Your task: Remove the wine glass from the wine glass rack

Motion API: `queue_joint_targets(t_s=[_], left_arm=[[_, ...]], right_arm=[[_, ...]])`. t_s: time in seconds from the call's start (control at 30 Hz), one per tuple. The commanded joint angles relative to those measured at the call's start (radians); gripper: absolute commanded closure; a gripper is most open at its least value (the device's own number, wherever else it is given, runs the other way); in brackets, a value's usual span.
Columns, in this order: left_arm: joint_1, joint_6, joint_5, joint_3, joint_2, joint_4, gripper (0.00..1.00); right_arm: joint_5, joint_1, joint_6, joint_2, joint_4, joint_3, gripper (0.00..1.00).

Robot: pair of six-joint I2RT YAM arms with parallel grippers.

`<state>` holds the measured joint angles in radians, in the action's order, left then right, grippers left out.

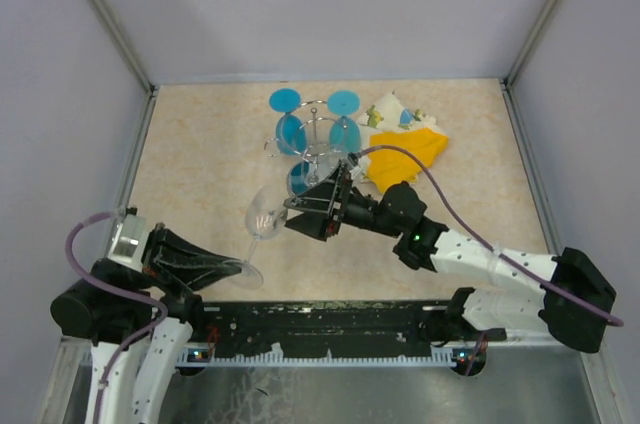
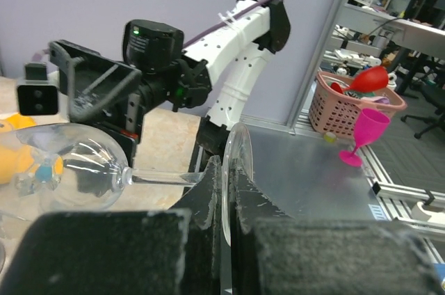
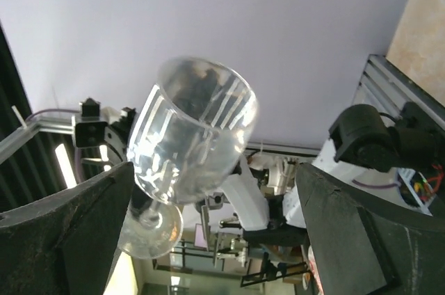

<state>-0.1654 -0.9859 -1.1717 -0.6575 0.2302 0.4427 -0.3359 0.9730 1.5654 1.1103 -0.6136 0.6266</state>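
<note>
Left hand [image 2: 226,170] clamps the clear wine glass [image 1: 265,216] by its foot; right hand [image 3: 214,168] waits wide open by the bowl; it should close softly, clear of the wine glass rack [image 1: 318,134].

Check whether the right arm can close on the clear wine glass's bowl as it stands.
Probably yes: the right gripper stands open facing the bowl of the clear wine glass, with nothing between them. The left gripper grips it only at the foot end.

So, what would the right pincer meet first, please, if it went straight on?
Probably the bowl of the clear wine glass, dead ahead between the open fingers of the right pincer; the left pincer holds it by the foot.
</note>
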Motion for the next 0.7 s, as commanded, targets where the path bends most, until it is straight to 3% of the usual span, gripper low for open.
queue_joint_targets(t_s=[0.0,0.13,0.37,0.67], left_arm=[[0.011,-0.06,-0.027,0.005,-0.028,0.118,1.0],[0.016,-0.127,-0.026,0.043,-0.027,0.218,1.0],[0.024,-0.127,-0.035,0.055,-0.015,0.231,1.0],[0.024,-0.043,-0.029,0.062,-0.013,0.136,1.0]], right_arm=[[0.015,0.009,0.032,0.057,-0.17,0.081,0.01],[-0.026,0.021,0.078,0.148,-0.269,0.112,0.01],[-0.056,0.055,0.132,0.27,-0.398,0.156,0.02],[-0.065,0.062,0.156,0.289,-0.437,0.182,0.2]])
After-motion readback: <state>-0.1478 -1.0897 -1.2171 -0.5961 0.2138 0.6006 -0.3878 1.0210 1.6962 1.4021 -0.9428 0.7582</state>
